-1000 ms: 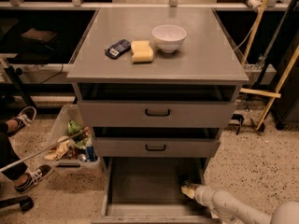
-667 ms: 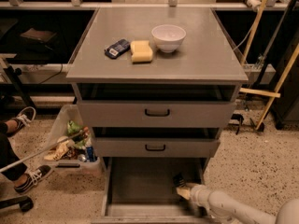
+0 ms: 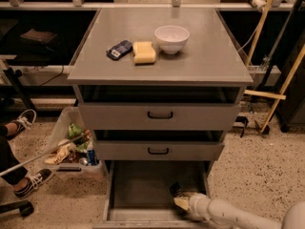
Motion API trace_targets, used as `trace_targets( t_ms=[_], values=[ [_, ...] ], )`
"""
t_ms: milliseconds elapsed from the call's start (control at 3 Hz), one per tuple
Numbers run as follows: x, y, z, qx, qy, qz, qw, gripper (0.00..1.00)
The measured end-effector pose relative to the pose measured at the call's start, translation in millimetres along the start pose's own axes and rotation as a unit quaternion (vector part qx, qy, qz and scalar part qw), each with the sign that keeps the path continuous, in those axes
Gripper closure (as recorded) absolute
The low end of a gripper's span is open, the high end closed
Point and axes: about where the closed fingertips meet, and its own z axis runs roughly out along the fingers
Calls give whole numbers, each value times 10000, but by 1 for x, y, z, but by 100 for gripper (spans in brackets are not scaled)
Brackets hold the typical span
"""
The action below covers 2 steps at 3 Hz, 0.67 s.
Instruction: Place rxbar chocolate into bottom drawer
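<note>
Rxbar chocolate is what I take the small dark piece low in my view to be. It is held tilted over the bottom drawer, toward its right near corner, right against the tip of the gripper. The gripper has it clamped.

Working from the left: a person's two dark shoes stand on the speckled floor. A pale stick slants from there up to a clear bin of mixed rubbish beside the cabinet.

On the grey cabinet top a dark blue packet lies furthest left. A yellow sponge is just beside it, and a white bowl is just right of that, a little farther back. Below, the two upper drawers with black handles sit slightly ajar. The bottom drawer is pulled well out toward me, its grey floor bare on the left side.

My white arm comes in from the near right corner, reaching over the drawer's front right edge. Far right, wooden poles lean against the dark shelving.
</note>
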Motion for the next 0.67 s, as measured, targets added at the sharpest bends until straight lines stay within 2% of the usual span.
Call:
trace_targets(
  t_ms=[333,667],
  values=[
    [11,0,28,-66,169,63,9998,100],
    [18,7,63,-163,347,-27,9993,100]
  ],
)
